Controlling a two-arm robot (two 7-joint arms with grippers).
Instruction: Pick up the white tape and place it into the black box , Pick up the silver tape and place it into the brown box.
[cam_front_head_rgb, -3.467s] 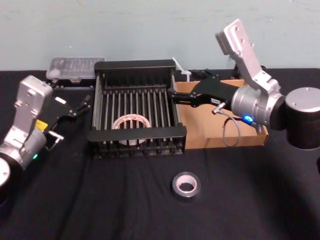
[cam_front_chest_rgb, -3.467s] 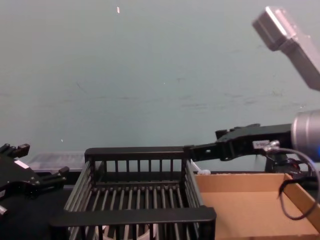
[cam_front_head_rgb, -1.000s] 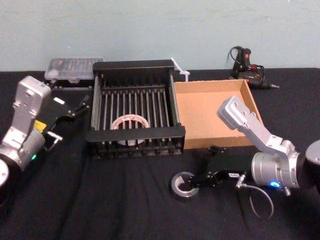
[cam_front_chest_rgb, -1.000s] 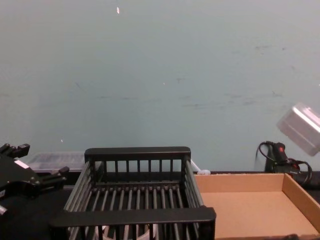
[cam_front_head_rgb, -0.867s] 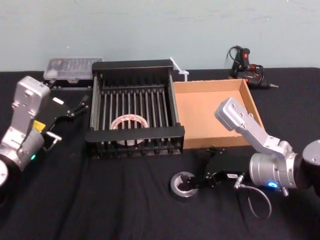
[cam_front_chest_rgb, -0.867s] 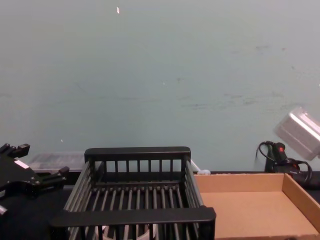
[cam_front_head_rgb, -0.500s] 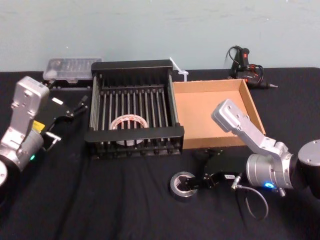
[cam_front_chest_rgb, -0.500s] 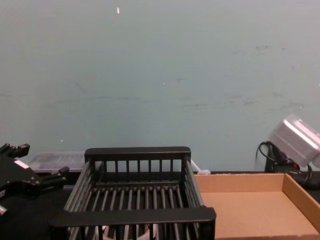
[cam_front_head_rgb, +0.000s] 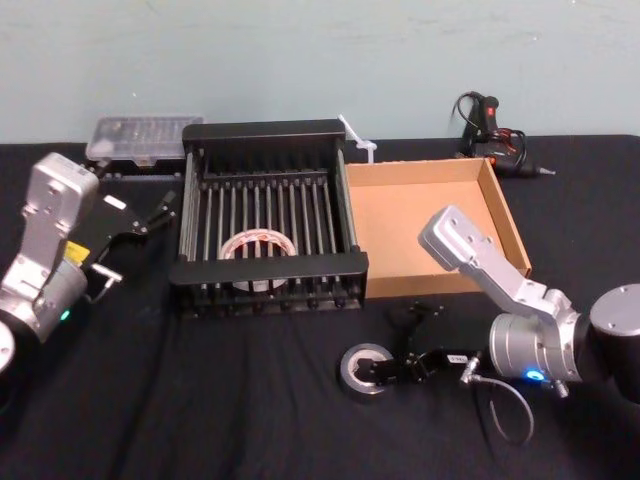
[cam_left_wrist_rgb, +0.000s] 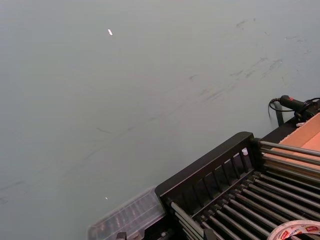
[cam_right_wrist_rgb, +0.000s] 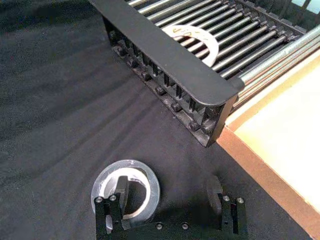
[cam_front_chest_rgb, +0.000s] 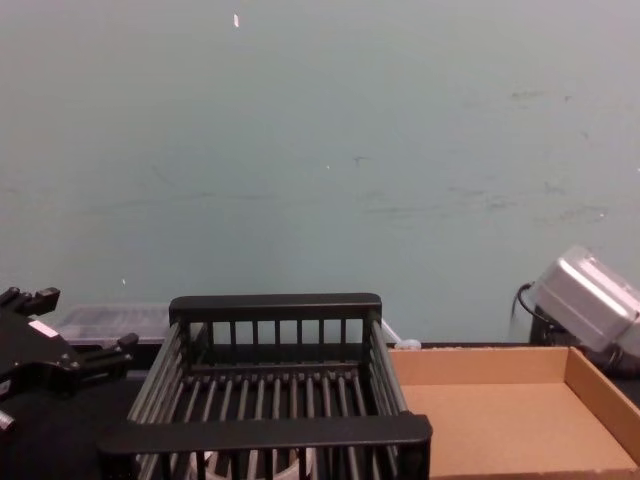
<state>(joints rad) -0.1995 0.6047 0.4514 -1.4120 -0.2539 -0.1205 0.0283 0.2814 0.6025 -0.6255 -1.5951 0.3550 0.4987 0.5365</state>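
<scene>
The silver tape (cam_front_head_rgb: 356, 361) lies flat on the black cloth in front of the black box (cam_front_head_rgb: 268, 270). My right gripper (cam_front_head_rgb: 393, 344) is open and low over it. In the right wrist view, one of its fingers (cam_right_wrist_rgb: 121, 188) sits inside the silver tape (cam_right_wrist_rgb: 136, 167) core and the other stands outside, toward the brown box (cam_right_wrist_rgb: 280, 140). The white tape (cam_front_head_rgb: 260, 245) lies on the slatted floor of the black box. The brown box (cam_front_head_rgb: 430, 265) stands empty to the right of it. My left gripper (cam_front_head_rgb: 158, 213) is parked open, left of the black box.
A clear plastic case (cam_front_head_rgb: 146, 133) sits behind the black box at the left. A glue gun (cam_front_head_rgb: 489, 119) with cables lies behind the brown box, and a small white object (cam_front_head_rgb: 358, 136) lies between the two boxes at the back. Black cloth covers the table.
The right arm came down from above the brown box to the silver tape, and over the last second shifted slightly left, putting one finger in the core. The left arm stayed still.
</scene>
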